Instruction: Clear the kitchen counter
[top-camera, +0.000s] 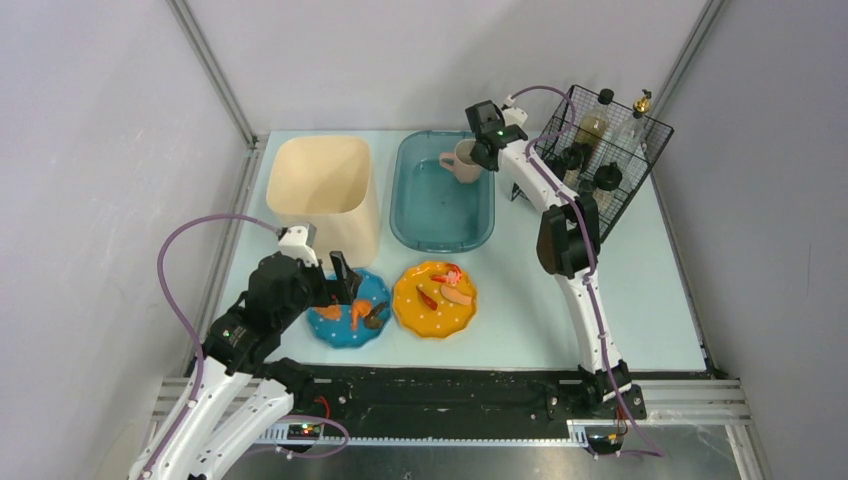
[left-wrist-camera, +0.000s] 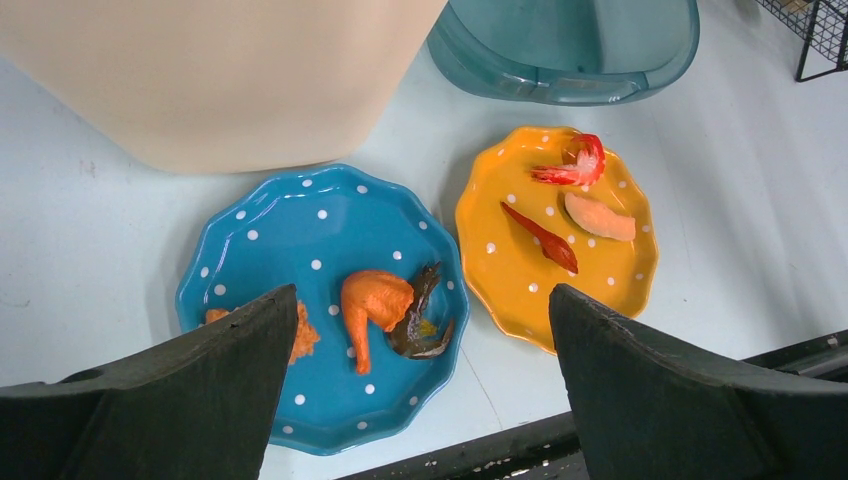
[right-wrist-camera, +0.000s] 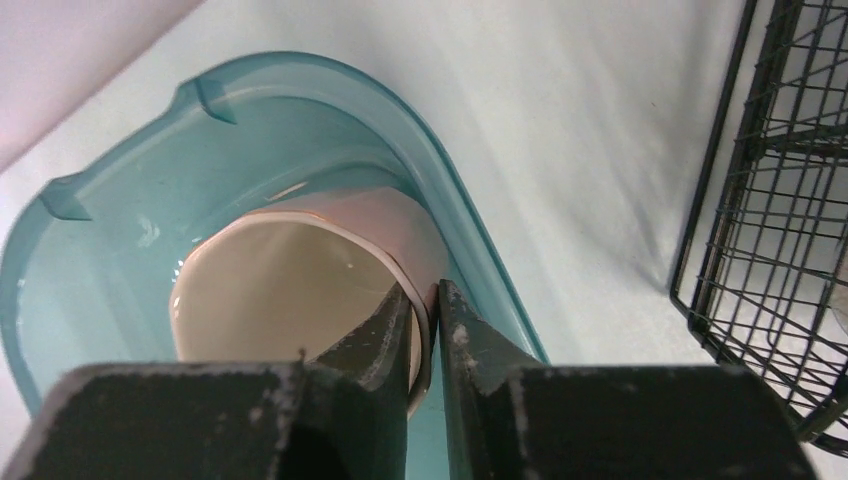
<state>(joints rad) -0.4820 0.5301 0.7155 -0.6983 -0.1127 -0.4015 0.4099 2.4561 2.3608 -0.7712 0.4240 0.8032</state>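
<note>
The pale blue kitchen counter (top-camera: 620, 300) holds a blue dotted plate (top-camera: 350, 308) (left-wrist-camera: 300, 240) and an orange dotted plate (top-camera: 435, 298) (left-wrist-camera: 520, 270), both with toy food. My left gripper (top-camera: 340, 275) (left-wrist-camera: 422, 300) hovers open above the blue plate's drumstick (left-wrist-camera: 372, 300) and a dark scrap (left-wrist-camera: 420, 325), with nothing between its fingers. At the far right corner of the teal basin (top-camera: 440, 230) (right-wrist-camera: 120, 260), my right gripper (top-camera: 478, 150) (right-wrist-camera: 424, 290) pinches the wall of a pink cup (top-camera: 461, 162) (right-wrist-camera: 290, 290), one finger inside it and one outside.
A tall cream bin (top-camera: 325, 190) (left-wrist-camera: 220, 70) stands just behind the blue plate. A black wire basket (top-camera: 600, 160) (right-wrist-camera: 780, 220) with bottles sits at the back right, close to my right arm. The orange plate carries a shrimp (left-wrist-camera: 575, 165), a red chili (left-wrist-camera: 540, 238) and a peach slice (left-wrist-camera: 598, 217).
</note>
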